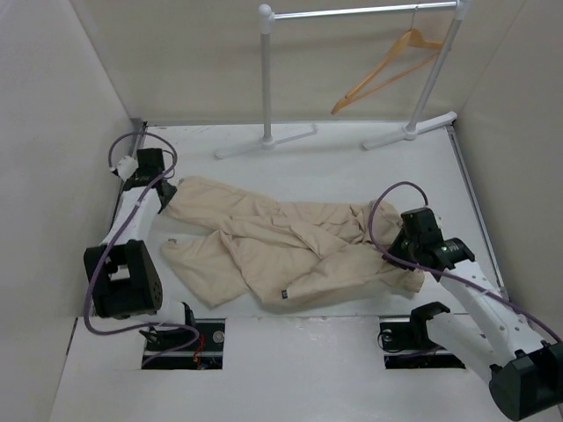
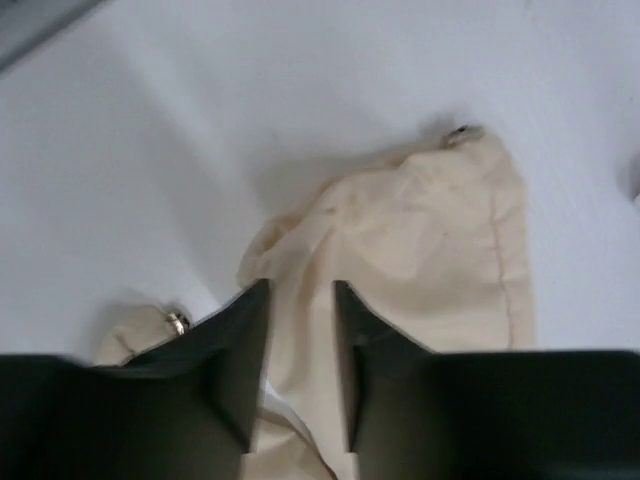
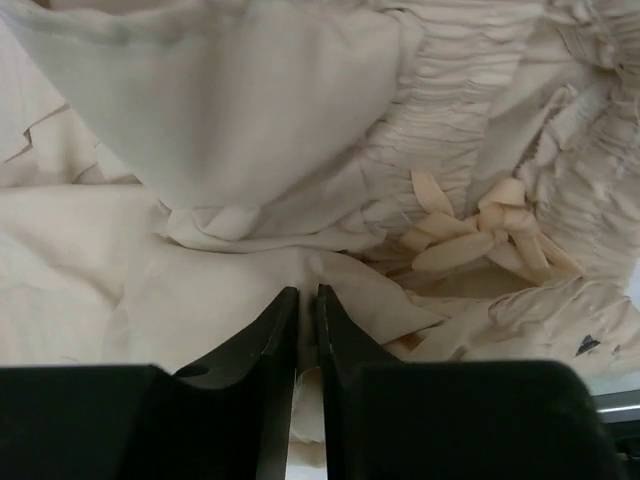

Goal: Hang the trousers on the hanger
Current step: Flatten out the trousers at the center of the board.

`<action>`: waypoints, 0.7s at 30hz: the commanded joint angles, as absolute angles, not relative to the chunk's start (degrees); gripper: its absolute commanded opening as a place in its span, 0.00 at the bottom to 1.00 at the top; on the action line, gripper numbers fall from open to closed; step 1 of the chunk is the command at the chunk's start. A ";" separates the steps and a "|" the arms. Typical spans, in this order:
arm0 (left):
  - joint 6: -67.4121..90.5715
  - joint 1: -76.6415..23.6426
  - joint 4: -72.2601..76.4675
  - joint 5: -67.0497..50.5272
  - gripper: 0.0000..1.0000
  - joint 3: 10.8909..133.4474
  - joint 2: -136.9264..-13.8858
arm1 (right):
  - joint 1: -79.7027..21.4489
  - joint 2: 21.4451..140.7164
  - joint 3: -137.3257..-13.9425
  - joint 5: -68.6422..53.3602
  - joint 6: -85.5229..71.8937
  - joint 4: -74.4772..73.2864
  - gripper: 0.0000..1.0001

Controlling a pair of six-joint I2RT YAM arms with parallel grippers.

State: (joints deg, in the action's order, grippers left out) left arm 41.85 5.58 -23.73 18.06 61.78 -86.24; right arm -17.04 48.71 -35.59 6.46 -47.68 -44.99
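Black fingers (image 2: 240,350) of the left gripper (image 2: 300,295) are seen closest in the left wrist view, drawn near together with a fold of the beige soft-cloth trousers (image 2: 420,240) showing through the narrow gap. Two small metal studs (image 2: 177,322) on the cloth are picked up in this view.

Right wrist view: the right gripper (image 3: 307,295) is pressed almost shut, a thin sliver of cloth caught between its jaws. A gathered elastic waistband (image 3: 470,100) and a tied drawstring bow (image 3: 470,235) are shown only here.

Top view: the trousers are spread crumpled across the white table (image 1: 352,163) between the two arms, one leg end at the left gripper, the waist at the right. A light-brown wooden triangular hanger (image 1: 387,66) is recorded only from above, hung by its hook on the white metal rack (image 1: 266,79) at the far edge, well apart from the trousers.
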 commanded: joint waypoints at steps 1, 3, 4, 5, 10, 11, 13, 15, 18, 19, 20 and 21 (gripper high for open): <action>43.33 8.30 -23.64 17.16 0.38 59.68 -81.30 | -18.50 46.32 -39.44 7.97 -49.76 -44.46 0.26; 43.07 8.40 -23.99 15.47 0.54 59.50 -79.81 | -17.80 45.97 -43.40 13.33 -46.69 -44.91 0.51; 43.07 8.22 -23.73 15.47 0.58 59.41 -78.76 | -16.49 46.58 -44.98 14.93 -45.36 -44.39 0.61; 43.07 7.78 -23.38 15.64 0.59 59.50 -78.05 | -14.74 47.71 -46.31 15.81 -43.87 -43.08 0.65; 40.70 4.27 -24.08 16.00 0.64 66.51 -84.79 | -5.60 56.15 -45.97 15.20 -42.98 -34.38 0.68; 39.56 3.74 -24.43 15.56 0.64 68.36 -87.69 | -4.01 57.82 -45.36 15.12 -43.15 -32.63 0.69; 37.89 2.86 -25.31 14.94 0.64 71.79 -92.88 | -1.81 60.46 -45.44 13.63 -43.16 -30.51 0.69; 36.57 1.98 -25.31 15.64 0.64 74.17 -96.57 | -0.84 63.18 -46.31 13.10 -42.72 -29.01 0.69; 35.95 1.63 -24.96 17.31 0.64 76.81 -101.23 | -1.10 65.03 -45.62 17.21 -42.97 -28.56 0.73; 35.86 1.45 -24.87 17.66 0.64 77.95 -103.25 | -1.10 65.39 -44.83 17.84 -43.67 -28.48 0.74; 35.86 1.28 -24.87 17.75 0.64 78.92 -104.66 | -0.23 65.48 -44.13 17.93 -44.38 -28.30 0.74; 35.86 1.10 -25.13 17.93 0.63 79.97 -105.98 | 0.65 65.57 -43.51 17.93 -44.65 -27.69 0.73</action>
State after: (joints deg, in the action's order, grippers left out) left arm 37.47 1.45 -24.23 16.05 75.64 -104.64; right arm -0.93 65.73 -44.69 14.96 -43.59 -31.66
